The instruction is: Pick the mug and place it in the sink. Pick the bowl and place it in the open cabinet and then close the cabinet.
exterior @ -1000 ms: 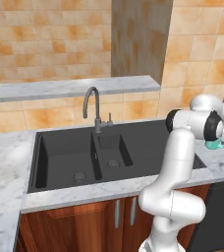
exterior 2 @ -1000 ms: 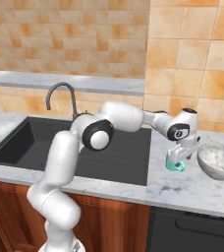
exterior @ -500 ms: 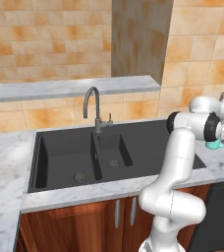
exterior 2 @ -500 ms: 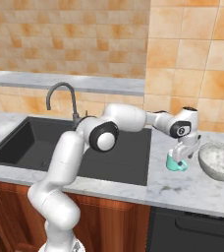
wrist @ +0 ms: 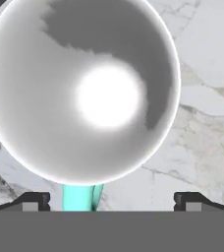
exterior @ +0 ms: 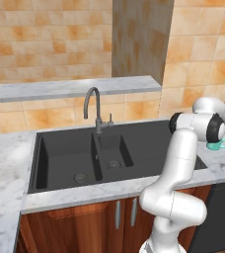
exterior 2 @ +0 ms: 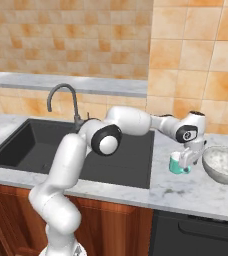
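The small teal mug [exterior 2: 175,164] stands on the marble counter right of the sink [exterior 2: 34,144], and peeks out past the arm in the left base view [exterior: 216,146]. From the hand view I look straight down into the mug's white inside [wrist: 109,93], its teal handle at the bottom edge. My gripper [exterior 2: 186,161] hangs at the mug's handle side, open, its dark fingertips [wrist: 35,200] spread wide at either side with nothing held [wrist: 111,199]. The speckled grey bowl [exterior 2: 225,164] sits just right of the mug. The cabinet is out of view.
A grey gooseneck tap [exterior: 95,107] rises behind the two black basins [exterior: 65,157]. A marble ledge [exterior: 70,88] runs along the tiled wall. Orange-brown doors [exterior: 124,217] sit below the counter, and a dark appliance front [exterior 2: 201,235] lies under the bowl.
The hand has shifted slightly right and settled a little lower at the mug's handle side. Mug and bowl have stayed where they were.
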